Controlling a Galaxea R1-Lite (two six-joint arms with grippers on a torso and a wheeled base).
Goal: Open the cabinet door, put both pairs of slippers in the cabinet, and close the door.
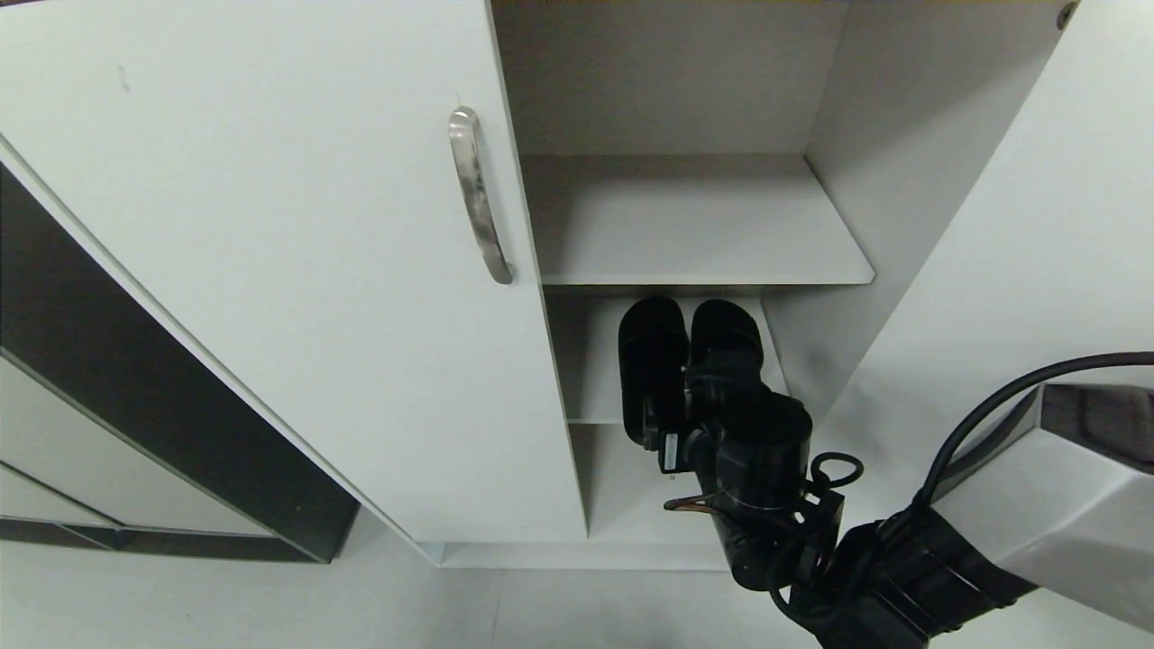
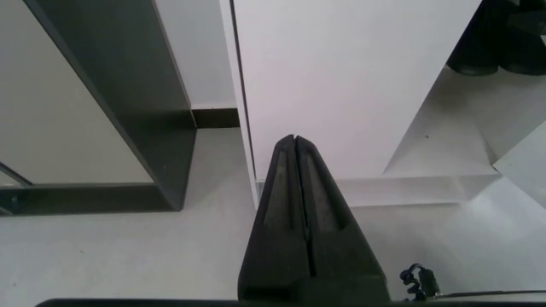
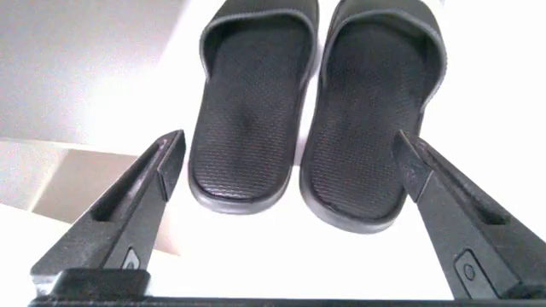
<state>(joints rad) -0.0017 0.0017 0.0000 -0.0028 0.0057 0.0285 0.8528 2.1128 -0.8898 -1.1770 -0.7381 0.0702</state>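
Note:
A pair of black slippers (image 1: 685,347) lies side by side on the lower shelf (image 1: 590,361) of the white cabinet, toes pointing inward. In the right wrist view the two slippers (image 3: 307,119) sit just ahead of my right gripper (image 3: 290,143), which is open, its fingers (image 3: 145,196) spread wider than the pair at the heels and touching neither. The head view shows that gripper (image 1: 690,397) at the shelf's front edge. My left gripper (image 2: 294,152) is shut on nothing, low over the floor in front of the closed left door (image 2: 341,77).
The right cabinet door (image 1: 1037,252) stands swung open beside my right arm. The left door (image 1: 297,270) with its metal handle (image 1: 478,194) is closed. An upper shelf (image 1: 685,225) is bare. A dark panel (image 1: 135,379) borders the cabinet on the left.

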